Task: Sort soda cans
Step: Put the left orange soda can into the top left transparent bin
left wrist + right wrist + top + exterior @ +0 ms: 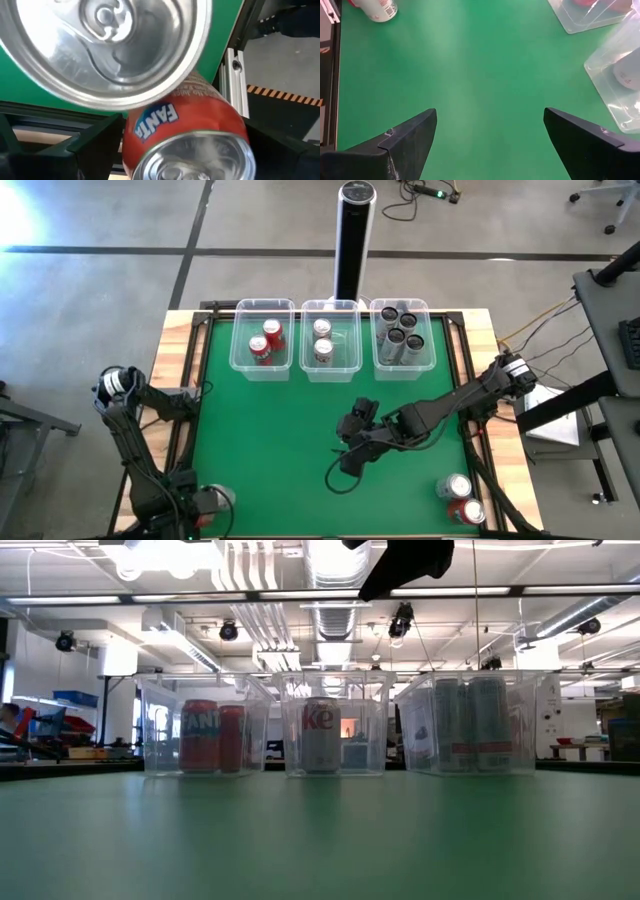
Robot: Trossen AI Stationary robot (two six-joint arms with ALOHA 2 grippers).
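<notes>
Along the far edge of the green table [270, 450] stand three clear tubs in a row, and the soda cans are split between them and the near corners. Two red cans [267, 340] stand in the left tub [262, 365], one reading as Fanta in the low view; two silver-white cans [322, 340] stand in the middle tub [330, 370]; several silver cans [400, 335] fill the right tub [404, 368], packed close together. Two more cans wait loose at the near right corner, a silver one [455, 486] just beside a red one [468, 511]. At the near left corner the left wrist view shows a silver can top [110, 45] close to the lens with a red Fanta can [185, 130] right behind it. The left gripper [205, 502] sits low in that corner by those cans, and whether its fingers are spread or closed cannot be told. The right gripper [352, 450] hangs over the bare middle of the mat, fingers [405, 137] spread wide with nothing between them, well apart from the tubs. A tall black post [353, 235] rises just behind the middle tub, beyond the table edge. Cables trail on the floor past the right side.
</notes>
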